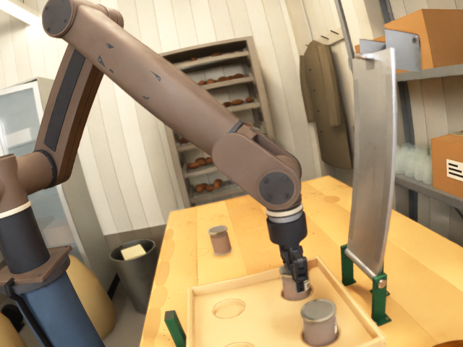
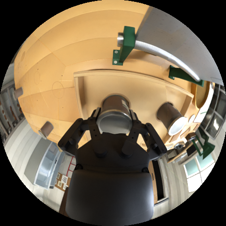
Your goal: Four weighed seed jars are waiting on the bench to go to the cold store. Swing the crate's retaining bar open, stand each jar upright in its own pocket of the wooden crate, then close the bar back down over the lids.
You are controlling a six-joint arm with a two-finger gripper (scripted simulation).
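A brown seed jar (image 1: 295, 287) (image 2: 114, 113) with a metal lid stands upright in the far right pocket of the wooden crate (image 1: 276, 310) (image 2: 131, 98). My gripper (image 1: 298, 278) (image 2: 115, 119) reaches down over it, and its two fingers clasp the jar's sides just below the lid. A second jar (image 1: 319, 327) (image 2: 170, 117) stands in the near right pocket. A third jar (image 1: 219, 239) (image 2: 46, 129) stands upright on the bench beyond the crate, and a fourth (image 2: 18, 92) shows at the bench's edge in the wrist camera. The steel retaining bar (image 1: 372, 164) (image 2: 169, 56) stands swung up, nearly vertical.
The raised bar pivots on green brackets (image 1: 379, 299) (image 2: 124, 44) just right of the crate, close to my wrist. An empty pocket (image 1: 229, 308) lies on the crate's left side. A bin (image 1: 134, 272) stands on the floor off the bench's left end.
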